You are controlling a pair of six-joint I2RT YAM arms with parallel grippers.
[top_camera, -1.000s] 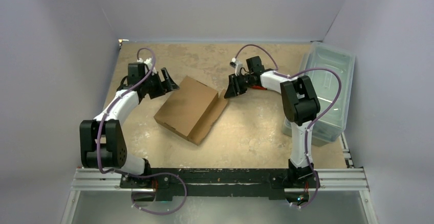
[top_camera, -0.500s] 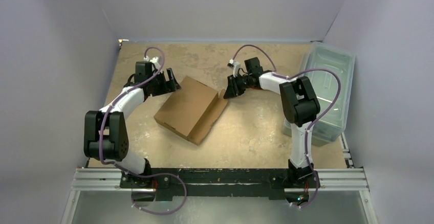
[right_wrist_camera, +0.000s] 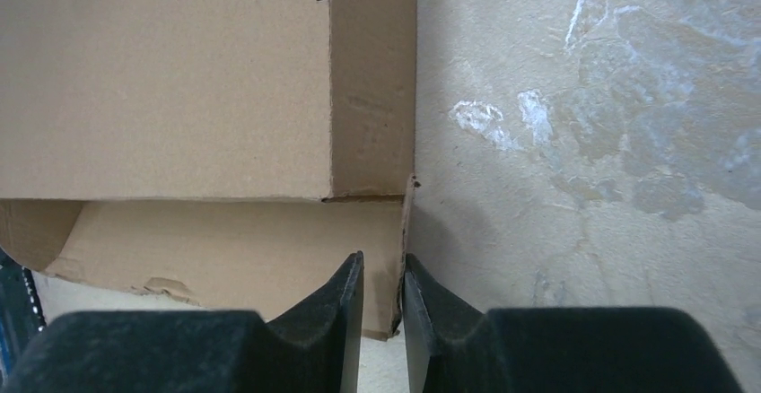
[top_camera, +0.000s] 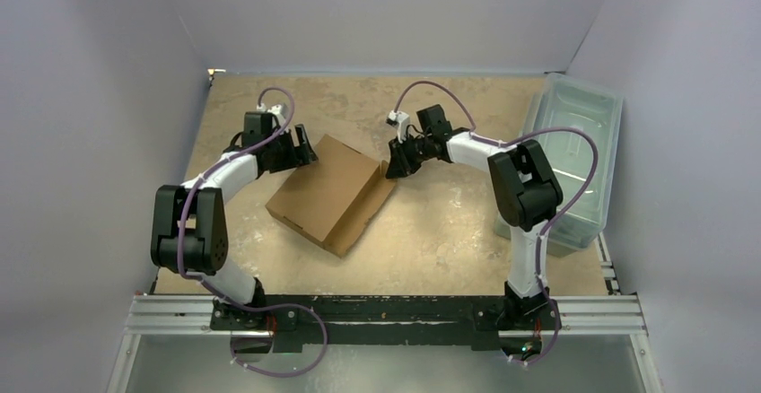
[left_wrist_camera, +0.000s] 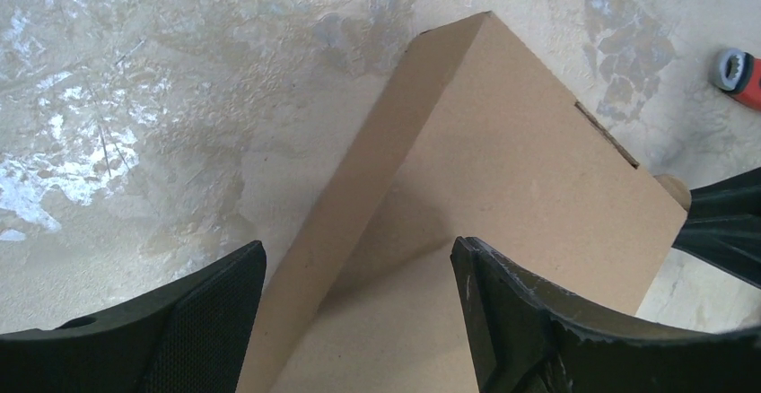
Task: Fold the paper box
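Paper box [top_camera: 325,194] — plain brown cardboard mailer — lies on the mottled tan table [top_camera: 449,231] between both arms. Its long axis runs diagonally, far end rightward, with the loose flap along its right side. The black left gripper [left_wrist_camera: 357,249] straddles its far-left corner with jaws wide, likely bracing. The black right gripper [right_wrist_camera: 381,276] stands narrow around the flap's edge — whether it grips, I cannot tell.

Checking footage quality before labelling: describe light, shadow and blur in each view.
Top external: even soft light, sharp, faint shadow beside the paper box. Left wrist: left fingers shade the box; bright patches on the table. Right wrist: right fingers black and featureless, cardboard creases crisp.
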